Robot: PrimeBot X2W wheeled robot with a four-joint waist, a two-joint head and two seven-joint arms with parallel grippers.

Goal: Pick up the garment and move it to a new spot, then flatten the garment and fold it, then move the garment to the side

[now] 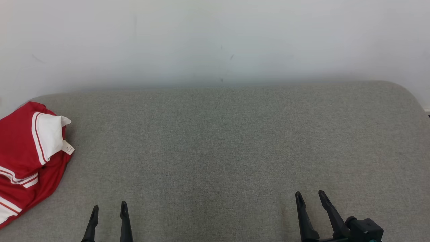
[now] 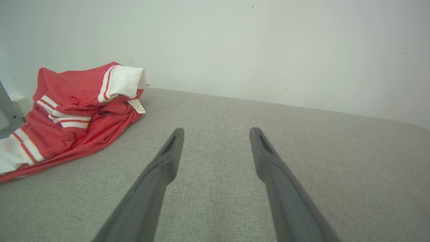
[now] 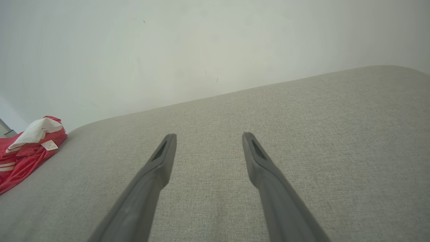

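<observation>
Grey woven cloth covers the table [image 1: 215, 141] in front of me, running back to a plain white wall [image 1: 215, 40]. The garment [image 1: 20, 151] lies bunched in a heap at the table's left end, close to the wall. It is red with white stripes, with a white banded piece folded over its top, and part of it runs off the left edge of my head view. A small white label [image 1: 68, 147] sticks out on the side facing the middle of the table. My left jaws stand wide and hold nothing; their dark fingers [image 1: 125, 218] rise at the lower left, near the heap but apart from it. From my left wrist the garment [image 2: 74, 114] sits up and to the left of the fingers [image 2: 168, 161], with bare cloth between them. My right jaws are wide and empty too, their fingers [image 1: 302, 215] at the lower right over bare table, well apart from the garment. From my right wrist the garment [image 3: 27, 151] is at the far left edge. Neither pair of fingertips touches the table.
</observation>
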